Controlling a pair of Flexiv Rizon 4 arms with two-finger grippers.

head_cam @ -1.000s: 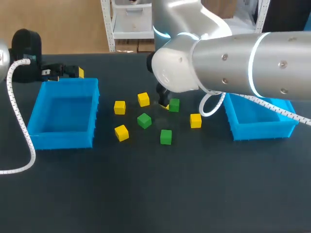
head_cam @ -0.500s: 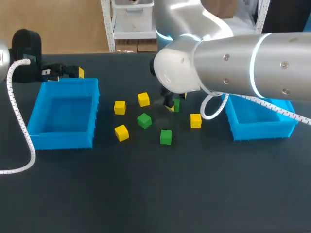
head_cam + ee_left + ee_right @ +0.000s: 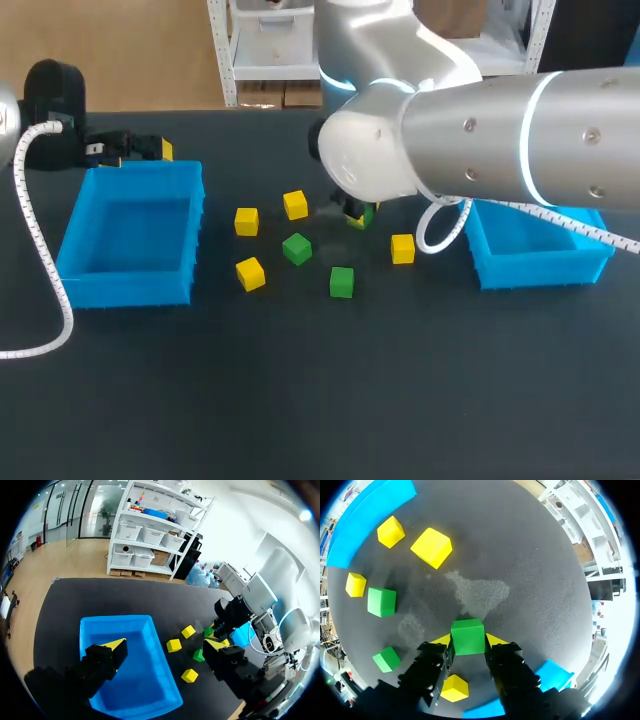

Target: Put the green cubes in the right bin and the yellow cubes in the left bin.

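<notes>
As I look down from the head view, my right arm comes in from the right to the middle of the dark table (image 3: 320, 400), and its right end effector (image 3: 355, 213) is clenched on a green cube (image 3: 361, 214). Two loose green cubes (image 3: 296, 248) and four yellow cubes (image 3: 246, 221) lie scattered close by, all between the left bin (image 3: 125, 285) and the right bin (image 3: 540, 268). From the left wrist view, the left end effector (image 3: 165, 646) hangs released, its fingers spread wide and gripping nothing. One finger is over the left bin and the other over the table beside it. From the right wrist view, both yellow tips press the green cube from two sides. One yellow cube lies under the fingers, and a corner of the right bin shows just beside them.
</notes>
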